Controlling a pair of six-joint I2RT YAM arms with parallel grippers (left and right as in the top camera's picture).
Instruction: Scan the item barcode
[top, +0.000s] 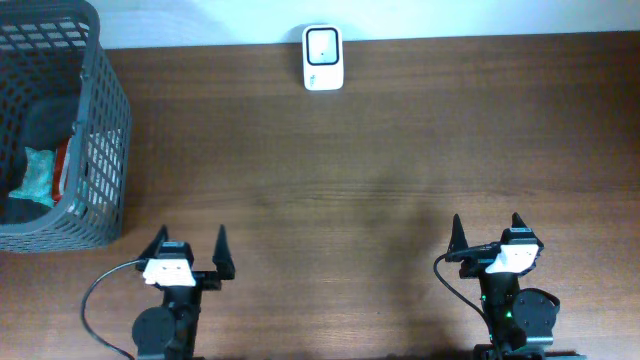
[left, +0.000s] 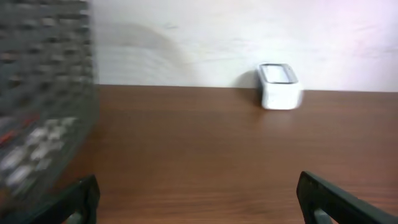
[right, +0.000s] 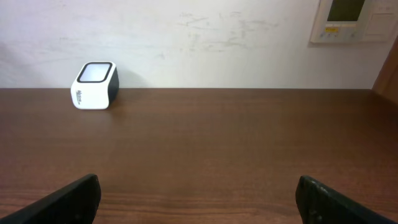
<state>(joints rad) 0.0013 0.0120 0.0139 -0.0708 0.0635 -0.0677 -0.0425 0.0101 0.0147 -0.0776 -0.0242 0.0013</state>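
**Left hand (top: 190, 236) and right hand (top: 486, 224) parked, fingers apart, nothing held**

Both hands sit at the near edge of the worktop (top: 350, 170), each with its two fingers spread wide and empty, pointing toward the far side. That looks like a ready pose, with the brown surface ahead of them bare.

Further back on the left stands a grey mesh basket (top: 112, 120). In it lie a teal packet (top: 38, 172) and something red and white just beside it. One of these is probably the item to scan, though no barcode is legible. The left hand is the nearer one for that reach.

Farthest off, against the wall, the white scanner (top: 323, 57) rests with its window facing up, so I judge a lifted item would be held with its code turned down over it.
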